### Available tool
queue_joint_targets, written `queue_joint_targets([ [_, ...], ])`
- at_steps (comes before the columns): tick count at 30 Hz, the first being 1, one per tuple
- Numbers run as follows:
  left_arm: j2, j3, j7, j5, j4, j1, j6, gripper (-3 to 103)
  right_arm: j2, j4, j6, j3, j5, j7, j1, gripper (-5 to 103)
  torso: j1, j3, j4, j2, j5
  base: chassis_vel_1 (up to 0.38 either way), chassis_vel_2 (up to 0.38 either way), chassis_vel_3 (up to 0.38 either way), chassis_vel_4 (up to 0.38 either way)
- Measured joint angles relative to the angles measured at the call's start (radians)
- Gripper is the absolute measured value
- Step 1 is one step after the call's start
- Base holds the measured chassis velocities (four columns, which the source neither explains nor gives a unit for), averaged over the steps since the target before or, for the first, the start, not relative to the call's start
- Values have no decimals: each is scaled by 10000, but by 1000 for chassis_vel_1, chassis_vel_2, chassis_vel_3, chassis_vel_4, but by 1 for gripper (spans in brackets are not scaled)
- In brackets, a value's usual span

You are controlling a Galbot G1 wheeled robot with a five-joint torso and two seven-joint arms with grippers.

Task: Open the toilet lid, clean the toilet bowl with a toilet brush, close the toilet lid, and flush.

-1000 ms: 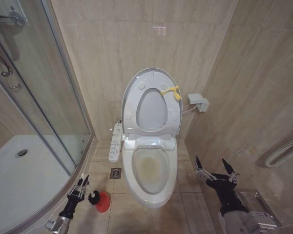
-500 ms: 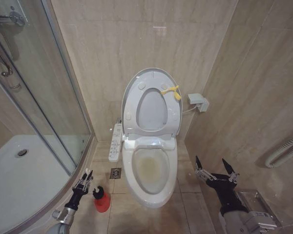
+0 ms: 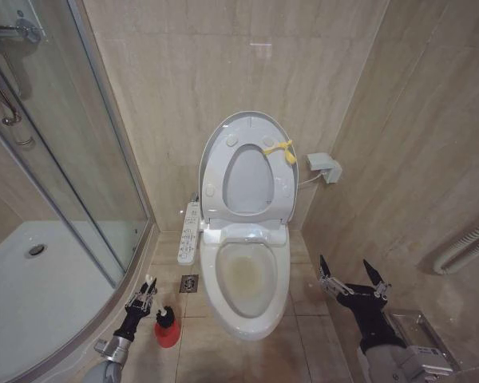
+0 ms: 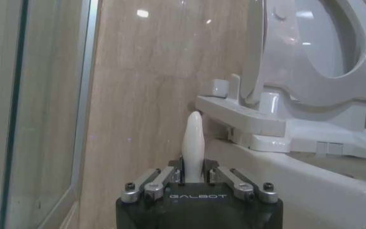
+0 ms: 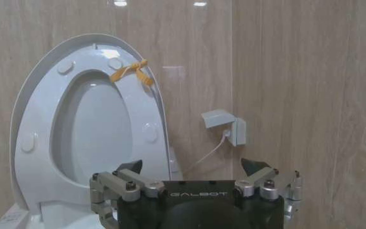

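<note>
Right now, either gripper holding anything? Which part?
Left gripper is shut on the toilet brush, gripping its white handle below the rounded tip. Right gripper is open, holding nothing.

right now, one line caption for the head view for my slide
Left gripper holds the toilet brush by the white handle; toilet lid raised, right gripper open.

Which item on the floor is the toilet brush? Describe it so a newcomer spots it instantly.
Start at the white toilet bowl with its lid raised against the wall. On the floor tiles to its left, by the glass shower wall, stands a red holder cup. The toilet brush is the slim white stick shut in the left gripper beside that cup.
</note>
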Motion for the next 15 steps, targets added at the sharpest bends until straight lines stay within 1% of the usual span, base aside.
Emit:
queue_joint_targets([
  [15,-100,-103,12,282,271,68,-11,20,0,0,0,0,0,0,0,100,-1,0,-1,0,1,0,0,0,0],
])
